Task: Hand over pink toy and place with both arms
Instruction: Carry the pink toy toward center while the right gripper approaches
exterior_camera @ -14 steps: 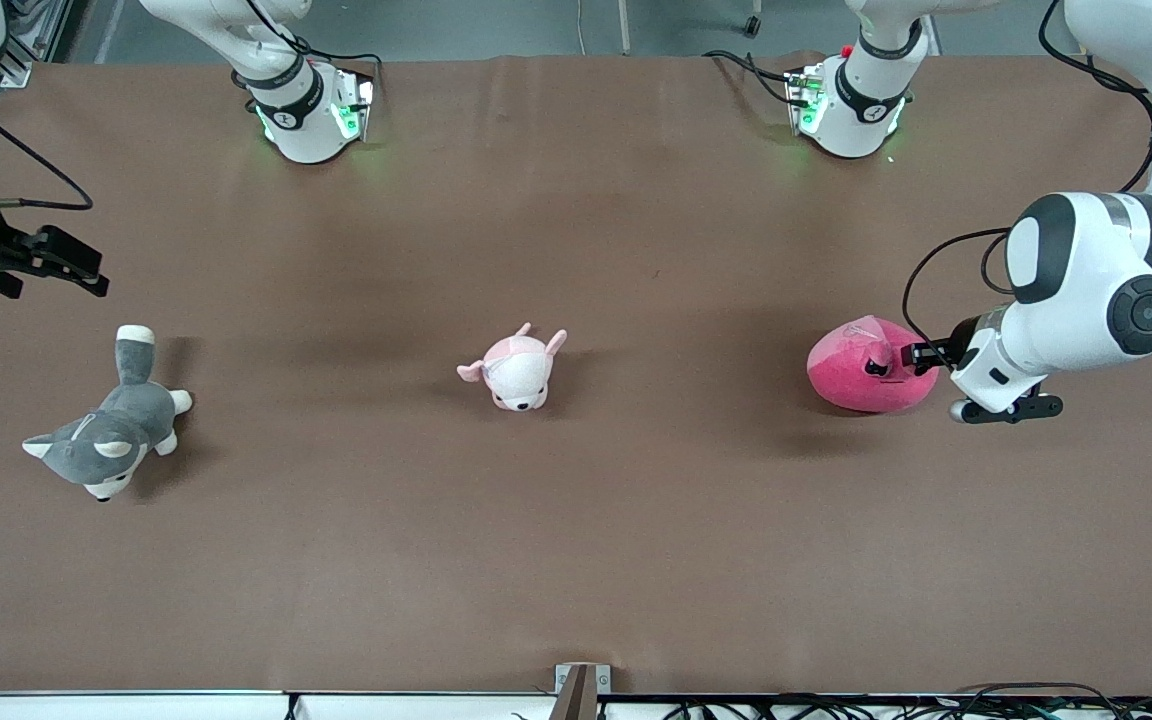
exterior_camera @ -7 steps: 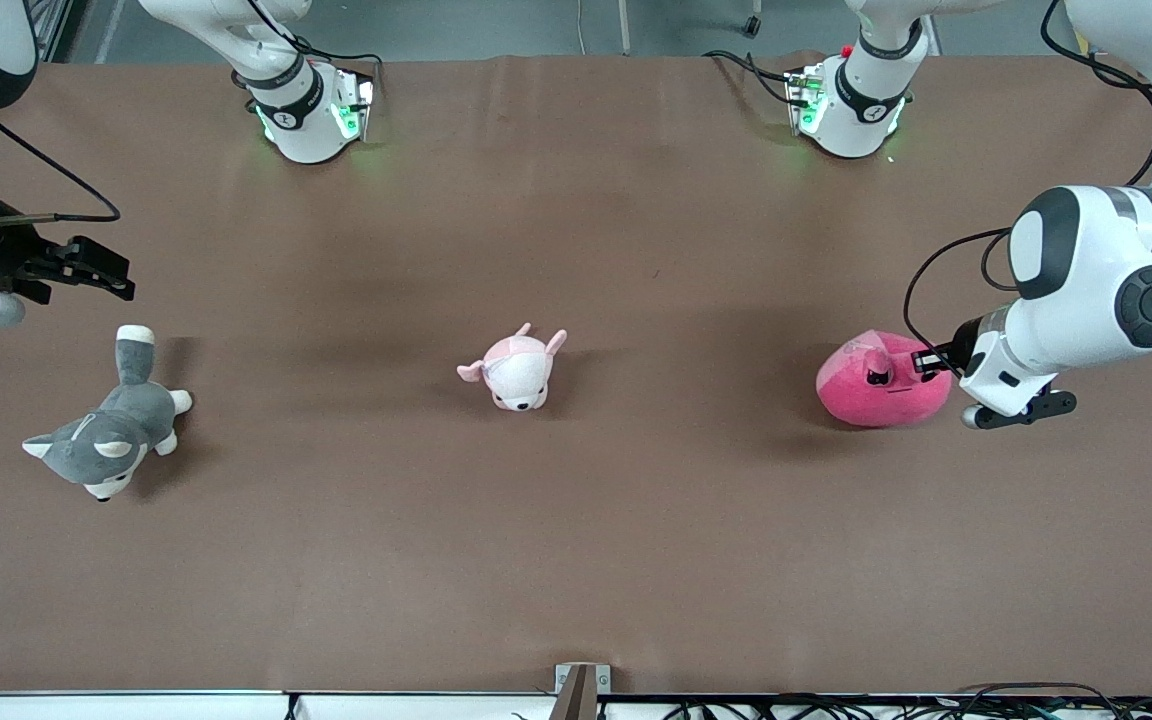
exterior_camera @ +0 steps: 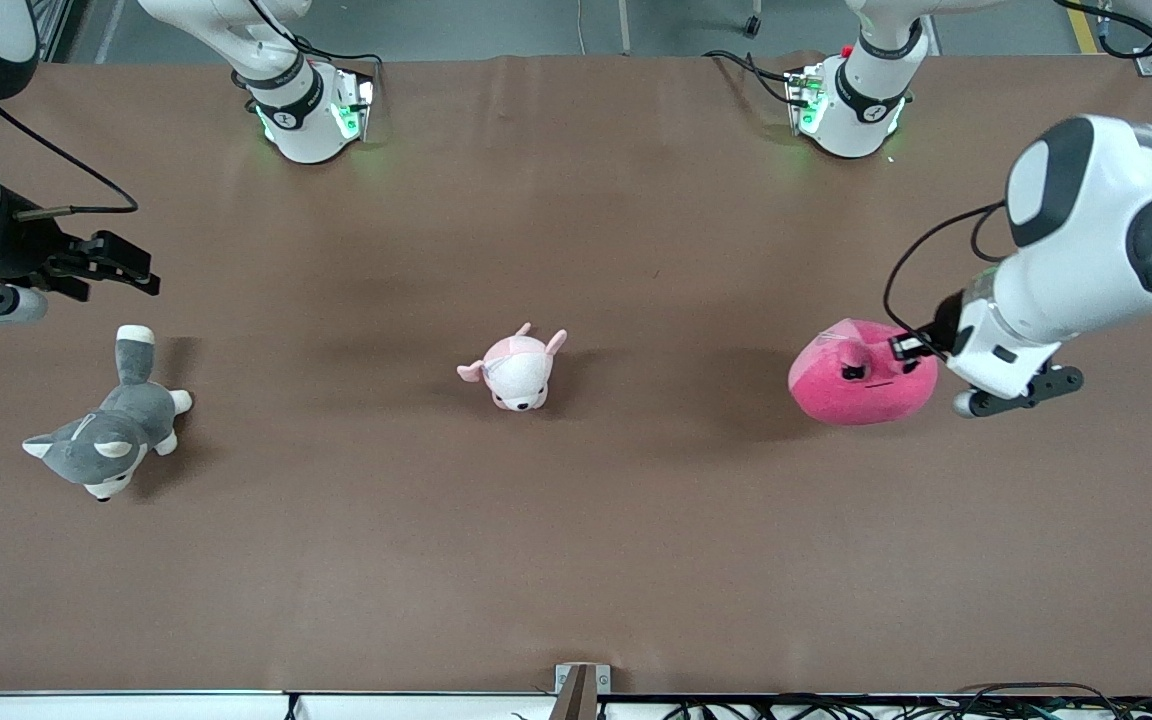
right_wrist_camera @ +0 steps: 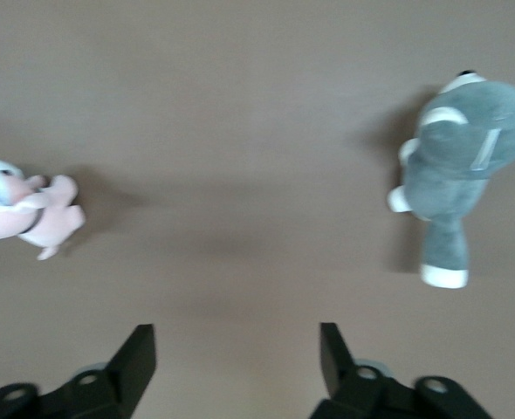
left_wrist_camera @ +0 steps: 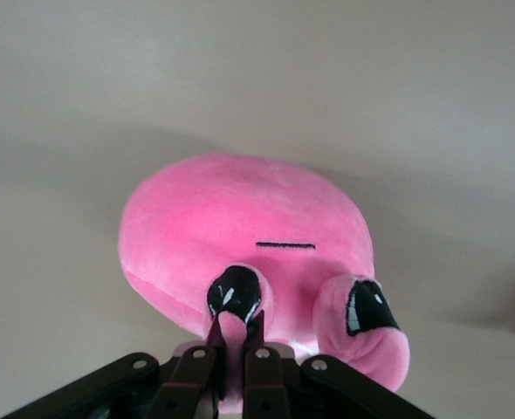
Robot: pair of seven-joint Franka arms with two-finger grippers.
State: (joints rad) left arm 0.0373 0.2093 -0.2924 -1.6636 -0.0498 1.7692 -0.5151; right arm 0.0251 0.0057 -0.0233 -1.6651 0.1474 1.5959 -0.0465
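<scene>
The hot-pink round toy [exterior_camera: 856,385] with dark angry eyes hangs a little above the brown table at the left arm's end. My left gripper [exterior_camera: 901,347] is shut on a small nub beside one of its eyes. In the left wrist view the fingers [left_wrist_camera: 259,325] pinch that nub of the toy [left_wrist_camera: 240,223]. My right gripper [exterior_camera: 136,276] is open and empty, up over the table near the husky's tail at the right arm's end. Its two fingers stand wide apart in the right wrist view [right_wrist_camera: 236,336].
A grey-and-white husky plush [exterior_camera: 106,430] lies at the right arm's end and also shows in the right wrist view [right_wrist_camera: 463,166]. A small pale pink-and-white animal plush [exterior_camera: 516,370] lies mid-table and also shows in the right wrist view [right_wrist_camera: 22,209].
The left gripper has lifted the pink toy and carried it a little toward the table's middle. The right gripper has moved toward the middle, still open.
</scene>
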